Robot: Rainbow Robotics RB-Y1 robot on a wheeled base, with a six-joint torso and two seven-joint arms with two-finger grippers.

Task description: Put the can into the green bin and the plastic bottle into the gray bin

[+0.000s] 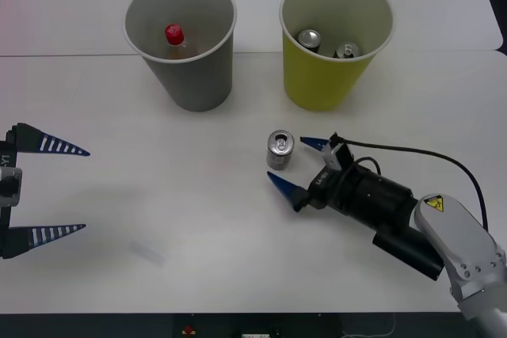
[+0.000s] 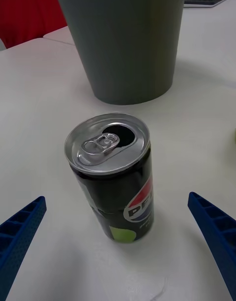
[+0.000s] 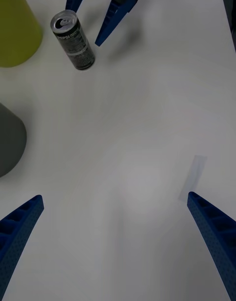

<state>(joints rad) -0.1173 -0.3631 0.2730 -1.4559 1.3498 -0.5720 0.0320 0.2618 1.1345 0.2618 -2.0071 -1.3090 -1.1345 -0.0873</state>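
A dark can (image 1: 280, 150) with a silver top stands upright on the white table, in front of the green bin (image 1: 321, 81). My right gripper (image 1: 285, 159) is open right at the can, one blue finger on each side of it and apart from it; the right wrist view shows the can (image 2: 110, 178) between the fingers (image 2: 214, 227). Two cans (image 1: 310, 38) (image 1: 346, 51) lie inside the green bin. The gray bin (image 1: 194, 77) holds the red-capped plastic bottle (image 1: 174, 36). My left gripper (image 1: 85, 190) waits open at the table's left side.
The two bins stand side by side at the back of the white table (image 1: 182, 195). A small strip of clear tape (image 1: 148, 252) lies on the table near the left gripper. A table seam runs behind the bins.
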